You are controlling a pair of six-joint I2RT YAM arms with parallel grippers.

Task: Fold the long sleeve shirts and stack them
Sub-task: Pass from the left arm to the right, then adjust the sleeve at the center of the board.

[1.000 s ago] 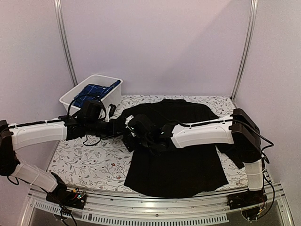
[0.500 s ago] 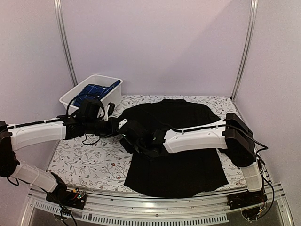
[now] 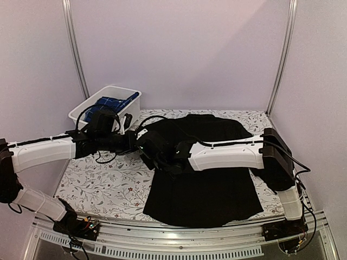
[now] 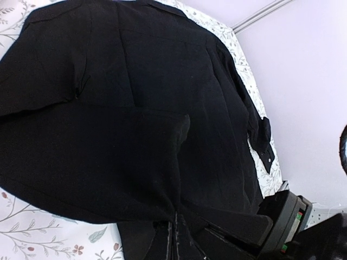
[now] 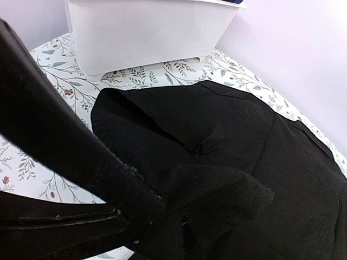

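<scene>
Black cloth is now pinched in the right hand (image 5: 154, 214). One second ago that hand was wide open above the black shirt (image 3: 206, 179). Since then it has slid a little toward the white tub (image 3: 130, 108) and snapped shut. Its two fingers are pressed together with a small bump of cloth squeezed between them.

The left hand (image 4: 176, 238) has not changed. It is shut tight too, and it holds a fold of the same shirt right beside the right hand.

I think the grabbing part is not done yet. Both hands have the side of the shirt nearest the tub, but the left one still has to let go and grab again before they lift that side and fold it over.

Most of the black shirt lies flat and spread out on the flowery worktop (image 3: 103, 181). No fold is finished yet.

The plaid shirt (image 3: 111, 103) sits bunched in the tub at the back left, well away from the black one. It has to be folded too, so the job is only starting.
</scene>
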